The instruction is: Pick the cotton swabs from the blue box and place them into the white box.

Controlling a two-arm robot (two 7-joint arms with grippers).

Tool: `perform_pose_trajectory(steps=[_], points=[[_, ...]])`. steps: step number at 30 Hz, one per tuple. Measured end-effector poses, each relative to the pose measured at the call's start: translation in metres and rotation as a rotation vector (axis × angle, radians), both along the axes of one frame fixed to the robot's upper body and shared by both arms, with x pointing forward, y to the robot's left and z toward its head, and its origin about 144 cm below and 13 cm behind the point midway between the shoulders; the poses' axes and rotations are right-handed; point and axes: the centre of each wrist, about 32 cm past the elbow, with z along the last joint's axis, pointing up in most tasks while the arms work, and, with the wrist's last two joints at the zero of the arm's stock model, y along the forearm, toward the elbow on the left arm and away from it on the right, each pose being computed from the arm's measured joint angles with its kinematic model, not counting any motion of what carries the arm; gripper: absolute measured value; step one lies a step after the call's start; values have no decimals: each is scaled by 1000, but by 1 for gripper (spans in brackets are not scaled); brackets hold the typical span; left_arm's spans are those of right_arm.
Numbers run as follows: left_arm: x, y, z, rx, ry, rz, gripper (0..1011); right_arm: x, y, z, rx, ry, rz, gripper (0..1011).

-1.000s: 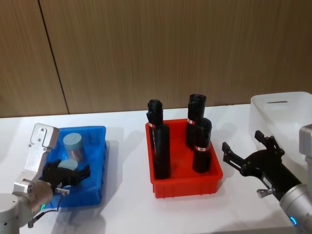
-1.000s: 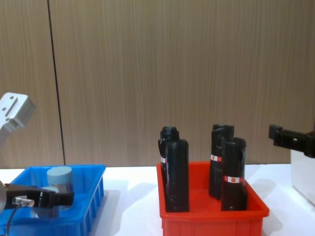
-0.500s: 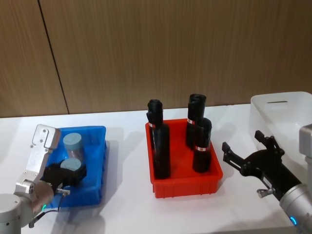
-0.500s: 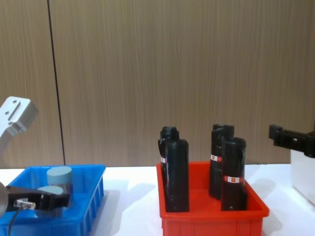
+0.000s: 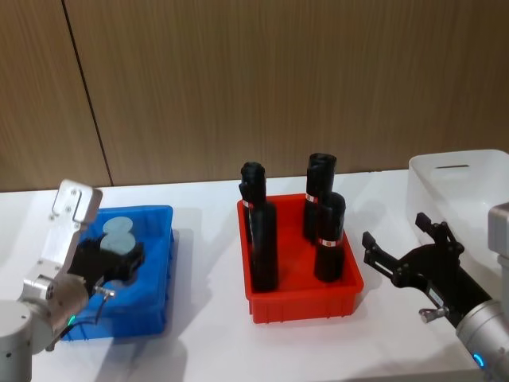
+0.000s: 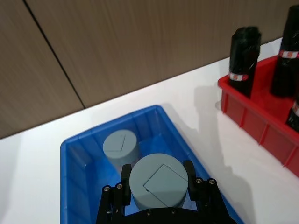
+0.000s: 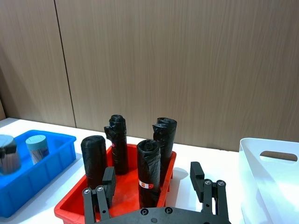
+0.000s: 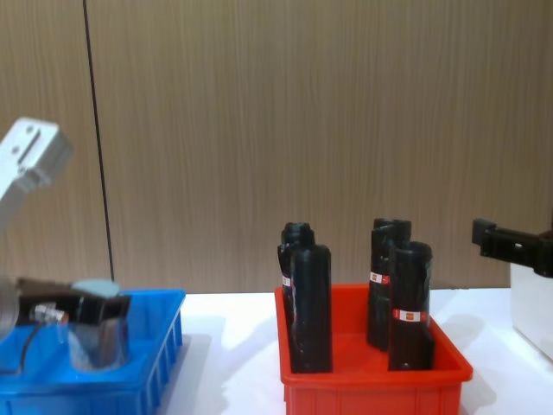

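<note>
My left gripper (image 5: 111, 256) is shut on one of the cotton swabs jars (image 6: 159, 181), a clear jar with a grey-blue lid, held just above the floor of the blue box (image 5: 155, 274). In the chest view this jar (image 8: 97, 333) hangs over the blue box (image 8: 147, 385), its lid near the rim. A second cotton swabs jar (image 6: 121, 145) stands in the blue box (image 6: 74, 177) behind the held one. At the table's far right sits the white box (image 5: 461, 187). My right gripper (image 5: 406, 247) hovers open between the red bin and the white box, holding nothing.
A red bin (image 5: 302, 306) with several tall black rolls of garbage bags (image 5: 264, 247) stands in the middle of the table, between the blue box and the white box. White tabletop lies in front of the bins. A wooden wall runs behind.
My left gripper closed on the near jar in the blue box and then raised it a little. The right arm has stayed still.
</note>
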Motion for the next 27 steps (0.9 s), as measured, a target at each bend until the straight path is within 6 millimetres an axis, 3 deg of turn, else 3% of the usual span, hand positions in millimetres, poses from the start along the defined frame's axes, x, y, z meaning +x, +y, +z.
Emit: perform_pose_trajectory(steps=[27], points=[[4, -40, 76, -81, -111, -346, 670, 0, 0, 0, 0, 0, 0, 1002]])
